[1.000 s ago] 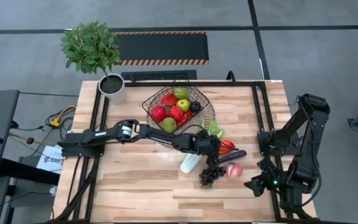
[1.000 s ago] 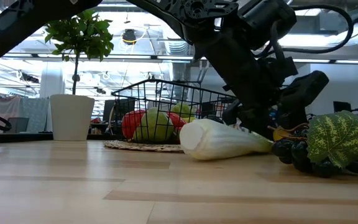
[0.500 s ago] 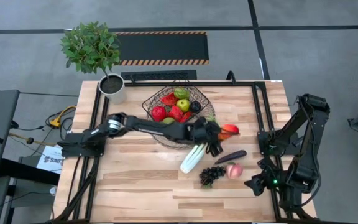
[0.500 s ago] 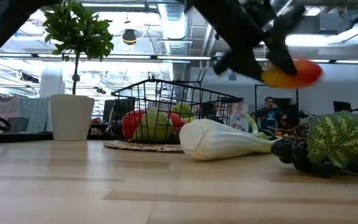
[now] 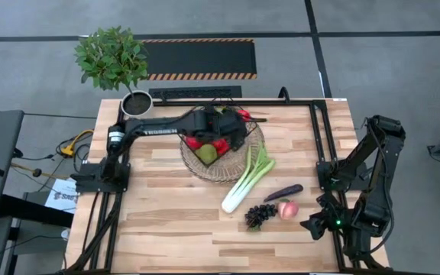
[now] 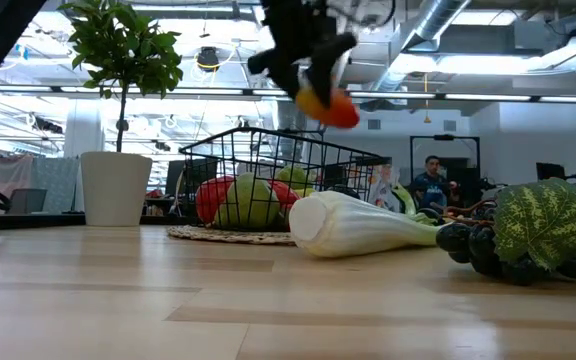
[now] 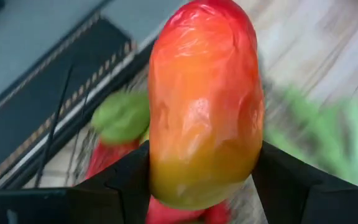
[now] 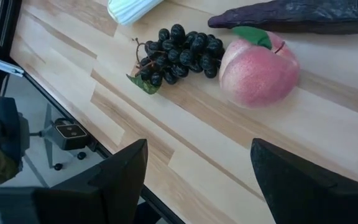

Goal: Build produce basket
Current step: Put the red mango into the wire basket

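Left gripper (image 7: 201, 180) clamps a red-orange mango (image 7: 205, 102) above the basket (image 6: 268, 150) (right gripper's (image 8: 197, 180) fingers apart, empty)

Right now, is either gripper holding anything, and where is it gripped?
The left gripper holds a red-orange mango by its yellowish lower end, above the basket. The right gripper is open, holding nothing.

The wooden table (image 5: 166, 221) carries a wicker tray (image 5: 239, 164), leek (image 5: 249, 178), aubergine (image 5: 283, 192), peach (image 5: 287, 209), grapes (image 5: 260, 215) and plant pot (image 5: 137, 105).
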{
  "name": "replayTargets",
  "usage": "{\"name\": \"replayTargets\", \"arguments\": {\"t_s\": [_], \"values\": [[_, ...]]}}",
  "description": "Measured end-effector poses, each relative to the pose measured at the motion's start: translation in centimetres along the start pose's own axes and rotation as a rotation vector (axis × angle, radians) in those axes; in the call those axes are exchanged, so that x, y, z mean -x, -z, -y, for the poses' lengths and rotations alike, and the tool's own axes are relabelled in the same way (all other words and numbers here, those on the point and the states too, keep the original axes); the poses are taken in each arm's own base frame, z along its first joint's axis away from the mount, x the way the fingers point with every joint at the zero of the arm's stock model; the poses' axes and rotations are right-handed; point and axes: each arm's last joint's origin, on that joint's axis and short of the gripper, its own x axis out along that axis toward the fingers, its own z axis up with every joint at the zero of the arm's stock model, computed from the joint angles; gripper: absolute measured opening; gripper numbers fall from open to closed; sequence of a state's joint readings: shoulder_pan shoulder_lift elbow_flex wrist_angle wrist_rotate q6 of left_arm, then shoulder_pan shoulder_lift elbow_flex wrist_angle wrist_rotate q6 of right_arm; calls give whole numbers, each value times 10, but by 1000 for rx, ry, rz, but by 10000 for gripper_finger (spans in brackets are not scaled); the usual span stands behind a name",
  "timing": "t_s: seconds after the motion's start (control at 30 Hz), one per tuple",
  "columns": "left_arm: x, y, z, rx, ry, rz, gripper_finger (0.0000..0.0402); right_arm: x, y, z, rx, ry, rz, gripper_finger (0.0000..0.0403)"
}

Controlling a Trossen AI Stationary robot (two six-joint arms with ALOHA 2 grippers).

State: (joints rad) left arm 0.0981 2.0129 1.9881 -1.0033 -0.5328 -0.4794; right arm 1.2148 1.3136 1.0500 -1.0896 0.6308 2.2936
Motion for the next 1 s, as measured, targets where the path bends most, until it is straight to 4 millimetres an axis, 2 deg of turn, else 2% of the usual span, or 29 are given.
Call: {"name": "replayTargets", "arguments": {"t_s": [0.17, 0.27, 0.47, 0.53, 0.67, 0.77, 1.0], "values": [[-19, 17, -23, -85, -39, -222, 226, 0, 0, 0, 0, 0, 0, 305], [-21, 26, -31, -96, -111, -308, 227, 0, 0, 0, -2, 0, 0, 305], [0, 30, -33, -142, -150, -301, 220, 0, 0, 0, 1, 3, 2, 305], [2, 31, -35, -138, -163, -316, 220, 0, 0, 0, 3, 4, 3, 305], [-7, 33, -39, -123, -187, -312, 219, 0, -1, 1, 11, 8, 6, 305], [-16, 45, -42, -116, -171, -348, 219, 0, -1, 1, 21, 8, 7, 305], [-22, 68, -51, -34, -82, -234, 219, 1, 0, 2, 34, 9, 4, 305]]}}
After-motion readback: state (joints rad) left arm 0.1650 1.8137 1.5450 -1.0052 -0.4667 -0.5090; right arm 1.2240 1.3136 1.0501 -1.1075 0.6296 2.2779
